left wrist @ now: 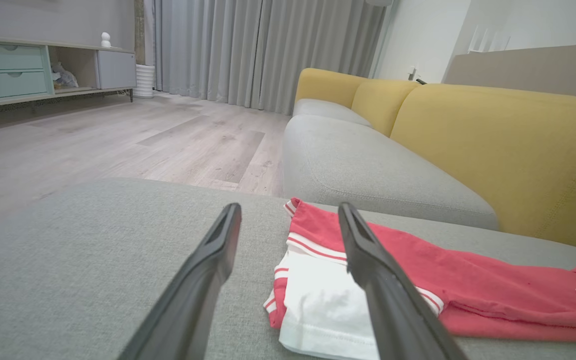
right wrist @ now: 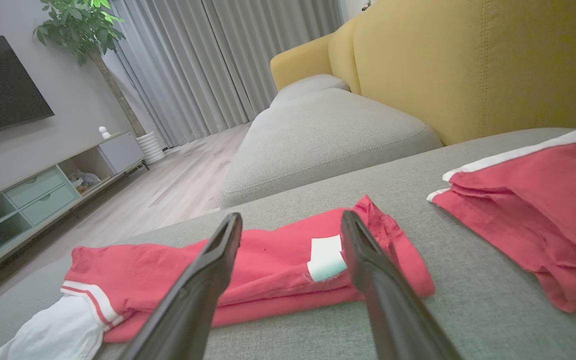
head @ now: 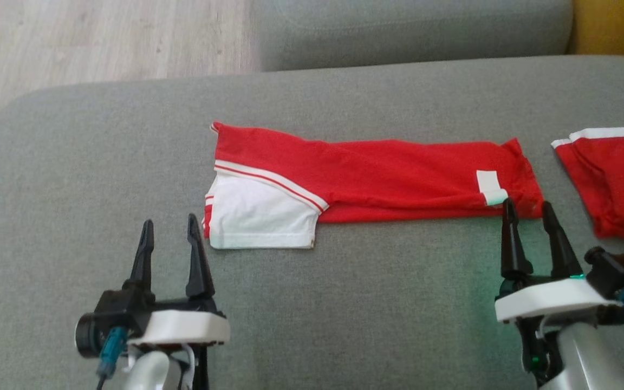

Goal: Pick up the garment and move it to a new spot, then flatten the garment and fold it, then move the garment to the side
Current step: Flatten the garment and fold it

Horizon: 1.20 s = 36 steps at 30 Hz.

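Garment of red knit with white sleeve (head: 377,179) is laid as a folded strip across the grey fabric cushion (head: 73,162). Left gripper (head: 169,222) is held spread and empty just near of the left sleeve end, right gripper (head: 527,203) likewise at the labelled end: judged staged for the right gripper alone to take the labelled end.

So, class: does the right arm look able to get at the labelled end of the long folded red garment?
Probably yes. The open right tool points at the garment, right by its label, with nothing lying between them.
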{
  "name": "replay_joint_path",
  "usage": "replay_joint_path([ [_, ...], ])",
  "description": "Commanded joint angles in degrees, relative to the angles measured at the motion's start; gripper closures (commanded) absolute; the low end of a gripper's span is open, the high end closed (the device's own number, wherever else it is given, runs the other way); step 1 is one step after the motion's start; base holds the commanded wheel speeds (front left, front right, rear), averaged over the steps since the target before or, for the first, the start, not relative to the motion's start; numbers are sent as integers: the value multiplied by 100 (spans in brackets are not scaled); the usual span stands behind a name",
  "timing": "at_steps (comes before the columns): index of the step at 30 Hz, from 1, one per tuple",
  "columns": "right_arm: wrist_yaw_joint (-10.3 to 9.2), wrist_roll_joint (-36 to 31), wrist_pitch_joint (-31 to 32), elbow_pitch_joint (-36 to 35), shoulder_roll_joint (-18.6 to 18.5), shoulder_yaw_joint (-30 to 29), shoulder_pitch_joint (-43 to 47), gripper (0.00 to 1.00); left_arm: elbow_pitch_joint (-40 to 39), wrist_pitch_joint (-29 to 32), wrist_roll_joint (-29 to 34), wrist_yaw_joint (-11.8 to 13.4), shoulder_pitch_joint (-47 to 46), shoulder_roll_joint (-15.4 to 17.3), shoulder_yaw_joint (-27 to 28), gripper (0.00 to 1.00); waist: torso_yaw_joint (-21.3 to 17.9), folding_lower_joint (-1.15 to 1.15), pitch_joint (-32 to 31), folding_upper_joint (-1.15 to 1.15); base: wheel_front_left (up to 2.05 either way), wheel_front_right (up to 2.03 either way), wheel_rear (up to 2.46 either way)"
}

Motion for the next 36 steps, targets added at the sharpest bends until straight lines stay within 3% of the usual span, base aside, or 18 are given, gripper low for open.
replay_joint_path([
  [1,-4,-60,-57,-147,-13,97,-287,0,-143,-54,60,-28,-299,-13,237,0,17,0,95,0,0,0,0],
  [4,-4,-497,137,119,-12,-129,-576,0,-100,-54,203,-200,-448,-92,311,0,63,0,307,0,0,0,0],
  [12,-4,-928,514,1280,-11,-1283,-1597,0,73,-54,396,-474,-710,-191,355,0,203,0,794,0,0,0,0],
  [22,-4,-1365,865,3074,-11,-1821,-2356,0,131,-54,349,-507,-925,-209,242,0,304,0,1038,0,0,0,0],
  [23,-4,-1349,833,3190,-11,-1799,-2405,29,135,-54,349,-501,-947,-209,240,0,302,0,1040,0,0,0,0],
  [24,-4,-1330,773,3283,-11,-1762,-2450,100,138,-54,352,-494,-959,-209,243,0,297,0,1037,0,0,0,0],
  [27,-4,-1365,502,3422,-11,-1798,-2534,100,159,-54,367,-479,-955,-209,284,0,247,0,976,0,0,0,0],
  [30,-4,-1792,277,3290,-58,-2202,-2525,100,151,-54,375,-465,-897,-210,338,0,129,0,841,0,0,0,0],
  [36,-4,-2123,323,2823,-333,-2755,-2420,100,155,-54,340,-467,-845,-210,306,0,25,0,663,0,0,0,0],
])
